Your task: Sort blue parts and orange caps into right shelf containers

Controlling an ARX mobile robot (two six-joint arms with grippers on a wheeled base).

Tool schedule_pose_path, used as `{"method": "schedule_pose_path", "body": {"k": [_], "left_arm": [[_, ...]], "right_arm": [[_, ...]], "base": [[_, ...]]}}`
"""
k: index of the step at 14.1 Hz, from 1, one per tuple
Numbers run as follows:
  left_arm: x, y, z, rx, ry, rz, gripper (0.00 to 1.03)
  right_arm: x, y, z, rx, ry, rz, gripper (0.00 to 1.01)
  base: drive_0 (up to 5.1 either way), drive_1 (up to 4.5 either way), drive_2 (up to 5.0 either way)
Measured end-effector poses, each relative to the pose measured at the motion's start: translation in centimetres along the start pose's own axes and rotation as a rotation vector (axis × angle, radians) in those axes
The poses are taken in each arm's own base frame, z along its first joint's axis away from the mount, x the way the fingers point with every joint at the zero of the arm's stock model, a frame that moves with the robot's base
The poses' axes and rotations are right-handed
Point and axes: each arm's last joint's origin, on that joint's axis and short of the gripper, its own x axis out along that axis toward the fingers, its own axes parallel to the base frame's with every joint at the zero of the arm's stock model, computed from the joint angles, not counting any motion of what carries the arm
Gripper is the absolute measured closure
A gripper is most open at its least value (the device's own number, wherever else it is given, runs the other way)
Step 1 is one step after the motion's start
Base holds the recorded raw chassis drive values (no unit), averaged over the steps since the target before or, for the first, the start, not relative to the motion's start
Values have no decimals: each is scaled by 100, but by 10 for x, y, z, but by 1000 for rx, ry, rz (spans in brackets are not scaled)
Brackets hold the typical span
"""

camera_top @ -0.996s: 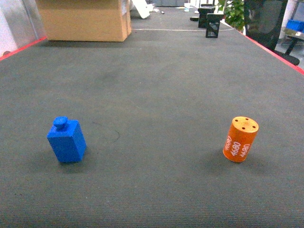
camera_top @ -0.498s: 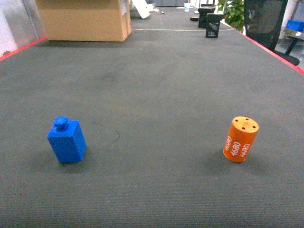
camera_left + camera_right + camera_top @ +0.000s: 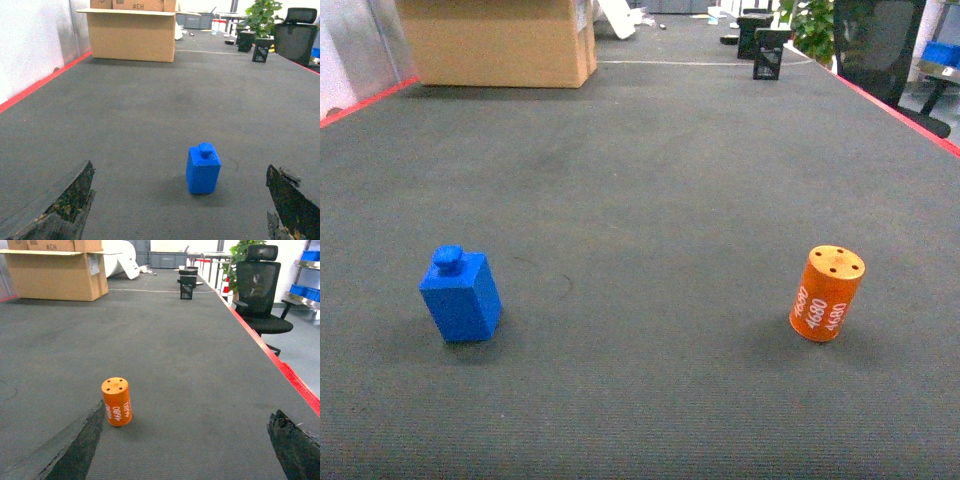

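In the head view a blue block-shaped plastic part (image 3: 461,296) and an orange "4680" cylinder cap (image 3: 827,293) stood well apart on the grey bench (image 3: 650,180); each wrist view showed its hand (image 3: 180,210) (image 3: 190,447) low, fingers spread wide, empty.

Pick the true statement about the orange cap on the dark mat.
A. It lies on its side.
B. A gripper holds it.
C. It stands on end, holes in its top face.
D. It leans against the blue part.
C: the orange cap stands on end alone, small holes visible in its top face.
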Motion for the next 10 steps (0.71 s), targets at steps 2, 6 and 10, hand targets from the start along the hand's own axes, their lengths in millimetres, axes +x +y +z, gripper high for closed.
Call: {"method": "schedule_pose_path", "body": {"k": [2, 6, 10], "left_arm": [[0, 0, 0, 0, 0, 0, 5], [0, 0, 0, 0, 0, 0, 5], [0, 0, 0, 0, 0, 0, 5]], "right_arm": [[0, 0, 0, 0, 0, 0, 3], [0, 0, 0, 0, 0, 0, 3], [0, 0, 0, 0, 0, 0, 3]], "base": [[0, 0, 0], [0, 0, 0], [0, 0, 0]]}}
